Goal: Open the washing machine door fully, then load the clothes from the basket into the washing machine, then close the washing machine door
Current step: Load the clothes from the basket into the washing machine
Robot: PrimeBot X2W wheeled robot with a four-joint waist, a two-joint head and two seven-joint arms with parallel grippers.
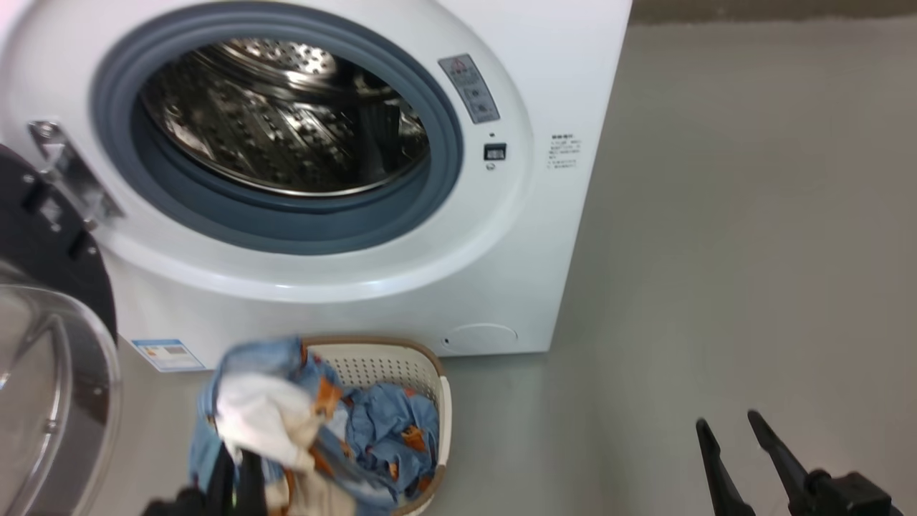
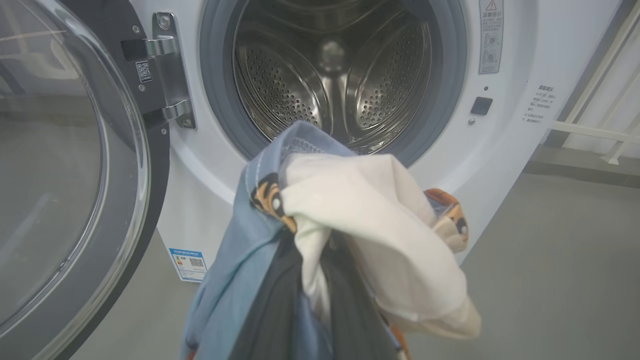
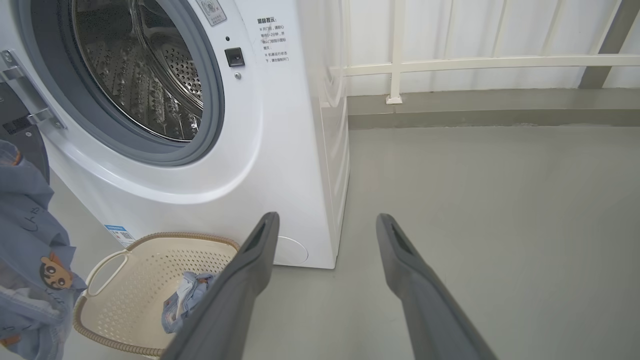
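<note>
Now the left jaws are pinching a bunch of the clothes (image 2: 350,220), holding it above the basket (image 1: 387,367) and below the mouth of the washing machine (image 1: 516,258). The washing machine door (image 2: 75,175) is standing swung wide. The right jaws are hanging spread and empty. The bundle is likely needing a lift clear of the gasket (image 1: 286,229) and a release deep in the drum (image 1: 286,122), tails not trailing.
</note>
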